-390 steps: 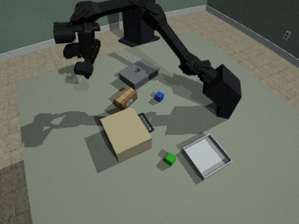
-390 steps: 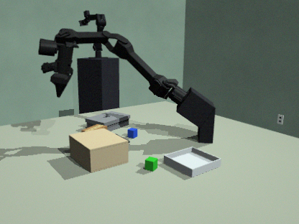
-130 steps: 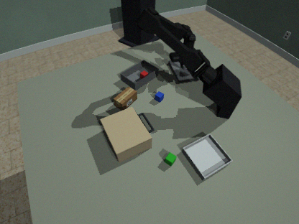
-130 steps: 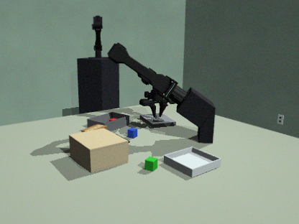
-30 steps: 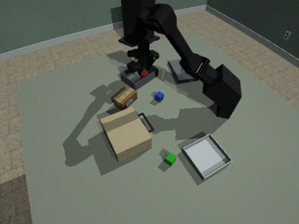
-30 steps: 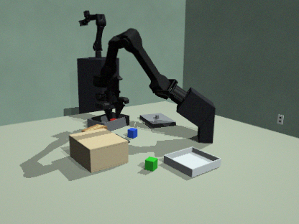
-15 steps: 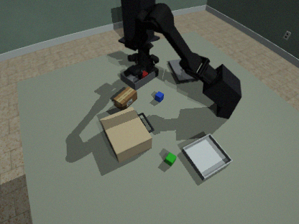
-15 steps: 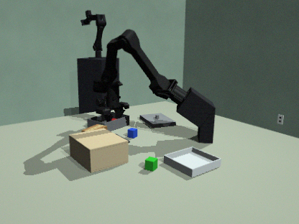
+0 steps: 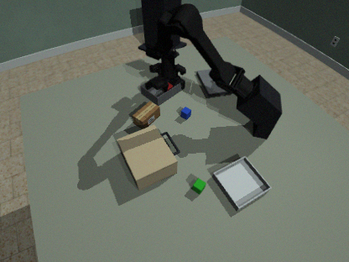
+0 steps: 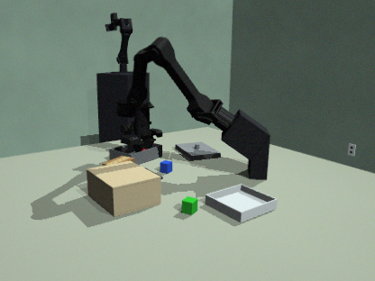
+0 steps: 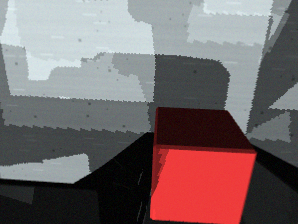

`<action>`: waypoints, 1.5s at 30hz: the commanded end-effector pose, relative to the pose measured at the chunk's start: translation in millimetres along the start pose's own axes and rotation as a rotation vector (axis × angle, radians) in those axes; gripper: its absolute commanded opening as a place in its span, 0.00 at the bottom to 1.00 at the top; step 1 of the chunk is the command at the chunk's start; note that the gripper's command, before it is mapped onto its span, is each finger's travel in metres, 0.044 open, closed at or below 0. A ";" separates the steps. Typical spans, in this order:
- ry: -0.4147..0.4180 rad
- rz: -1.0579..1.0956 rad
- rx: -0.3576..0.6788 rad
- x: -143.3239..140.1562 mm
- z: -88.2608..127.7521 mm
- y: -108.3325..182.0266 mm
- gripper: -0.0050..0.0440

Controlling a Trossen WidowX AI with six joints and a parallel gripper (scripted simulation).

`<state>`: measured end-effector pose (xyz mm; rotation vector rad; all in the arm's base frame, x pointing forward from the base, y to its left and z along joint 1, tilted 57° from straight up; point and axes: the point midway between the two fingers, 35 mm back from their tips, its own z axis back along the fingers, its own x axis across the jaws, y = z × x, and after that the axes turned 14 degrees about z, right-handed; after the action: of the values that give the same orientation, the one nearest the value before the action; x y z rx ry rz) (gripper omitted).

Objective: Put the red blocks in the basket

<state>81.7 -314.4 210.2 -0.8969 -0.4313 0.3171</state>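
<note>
A red block (image 9: 169, 86) (image 10: 144, 149) (image 11: 202, 185) sits inside the open grey box (image 9: 169, 96) (image 10: 145, 157) at the back of the table. My gripper (image 9: 168, 84) (image 10: 140, 146) (image 11: 190, 143) reaches down into that box and is shut on the red block, which fills the wrist view between the dark fingers. The box's grey lid (image 9: 206, 84) (image 10: 198, 150) lies flat on the table to the right of the box. The basket (image 9: 264, 181) (image 10: 243, 213), a shallow grey tray with a white floor, stands upright and empty at the front right.
A tan drawer unit (image 9: 147, 157) (image 10: 123, 189) with a dark handle (image 9: 171, 143) stands in the middle, drawer shut. A small brown carton (image 9: 146, 113) (image 10: 119, 160) lies behind it. A blue block (image 9: 185, 112) (image 10: 166, 167) and a green block (image 9: 199, 186) (image 10: 189, 205) lie on the table.
</note>
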 end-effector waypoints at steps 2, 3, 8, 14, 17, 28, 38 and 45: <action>0.001 -0.004 0.002 -0.3 -0.7 0.7 0.10; 0.001 -0.004 0.002 -0.3 -0.7 0.7 0.10; 0.001 -0.004 0.002 -0.3 12.7 0.7 0.10; 0.001 -0.004 0.002 -0.3 19.3 0.7 0.10; 0.001 -0.004 0.002 -0.3 19.3 0.7 0.10; 0.001 -0.004 0.002 -0.2 86.0 0.5 0.10; 0.001 -0.004 0.002 -0.2 127.3 0.4 0.10; 0.001 -0.004 0.002 15.4 127.3 9.2 0.10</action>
<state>21.6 -227.3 276.3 -0.8870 -0.4351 0.2982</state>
